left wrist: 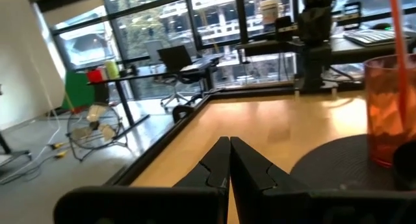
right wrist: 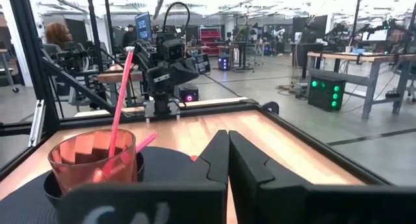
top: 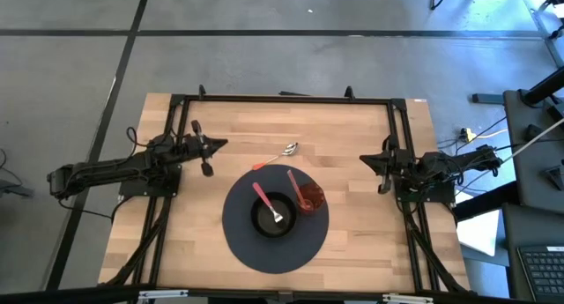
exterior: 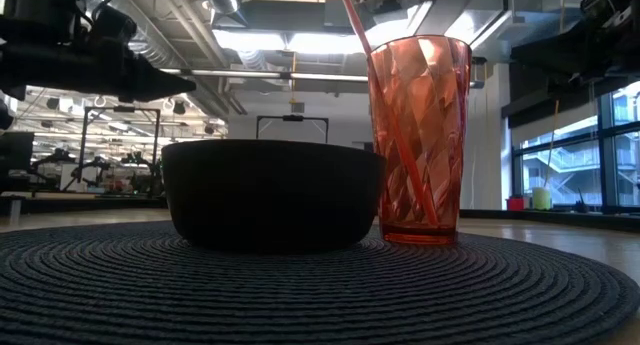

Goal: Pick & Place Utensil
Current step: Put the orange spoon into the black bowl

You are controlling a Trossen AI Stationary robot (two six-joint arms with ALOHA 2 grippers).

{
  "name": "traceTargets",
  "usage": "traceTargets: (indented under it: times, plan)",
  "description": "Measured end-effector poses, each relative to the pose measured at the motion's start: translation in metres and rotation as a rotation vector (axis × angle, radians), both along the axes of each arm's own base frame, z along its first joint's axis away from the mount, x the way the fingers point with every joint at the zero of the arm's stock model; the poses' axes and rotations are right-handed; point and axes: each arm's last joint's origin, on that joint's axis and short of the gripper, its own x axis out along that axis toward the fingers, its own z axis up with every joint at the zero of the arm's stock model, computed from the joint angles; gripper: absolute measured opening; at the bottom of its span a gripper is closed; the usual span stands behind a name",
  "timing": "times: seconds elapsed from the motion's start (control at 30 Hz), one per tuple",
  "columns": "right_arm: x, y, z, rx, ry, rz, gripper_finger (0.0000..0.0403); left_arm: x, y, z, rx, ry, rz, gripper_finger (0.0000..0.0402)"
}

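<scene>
A dark round placemat [top: 256,251] lies mid-table. On it stand a black bowl [top: 264,223], with a pink-handled utensil [top: 263,196] leaning inside, and a red tumbler [top: 310,198] with a red straw [top: 293,182] standing in it. A metal spoon with an orange handle [top: 278,156] lies flat on the wood just beyond the mat. My left gripper [top: 222,144] hovers shut left of the spoon, pointing level toward the table's right. My right gripper [top: 364,159] hovers shut right of the tumbler, pointing toward the table's left. Neither holds anything.
Black frame rails [top: 282,98] run along the table's far edge and both sides. Bare wood lies around the mat, near and far. In the low view the bowl [exterior: 270,193] and tumbler [exterior: 420,135] stand side by side. A person [right wrist: 57,34] sits in the room beyond.
</scene>
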Motion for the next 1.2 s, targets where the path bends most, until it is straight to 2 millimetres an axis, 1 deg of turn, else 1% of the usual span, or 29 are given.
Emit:
traceTargets:
  times: [0.23,0.53,0.63,0.77,0.83,0.93,1.07,1.2]
  plan:
    - [0.001,0.0,0.0,0.067,-0.008,0.004,0.0002,0.0,0.0,0.0,-0.005,-0.003,0.009,0.0004]
    - [0.011,0.001,0.02,0.077,0.056,-0.025,0.0001,0.0,0.0,0.0,-0.005,-0.004,0.01,0.0004]
    - [0.015,-0.002,0.031,0.084,0.112,-0.07,0.0001,0.0,0.0,0.0,-0.003,-0.003,0.01,0.0004]
    - [0.019,-0.01,0.054,0.126,0.219,-0.164,0.0001,0.0,0.0,0.0,-0.003,-0.003,0.01,0.0004]
    - [0.023,-0.014,0.064,0.131,0.27,-0.194,0.0001,0.0,0.0,0.0,-0.003,-0.003,0.01,0.0004]
    - [0.033,-0.017,0.071,0.129,0.334,-0.191,0.0001,0.0,0.0,0.0,-0.005,-0.004,0.01,0.0004]
    - [0.048,-0.023,0.071,0.134,0.405,-0.178,0.0001,0.0,0.0,0.0,-0.004,-0.003,0.01,0.0004]
    - [0.062,-0.034,0.07,0.16,0.47,-0.175,0.0001,0.0,0.0,0.0,0.005,0.0,0.01,0.0004]
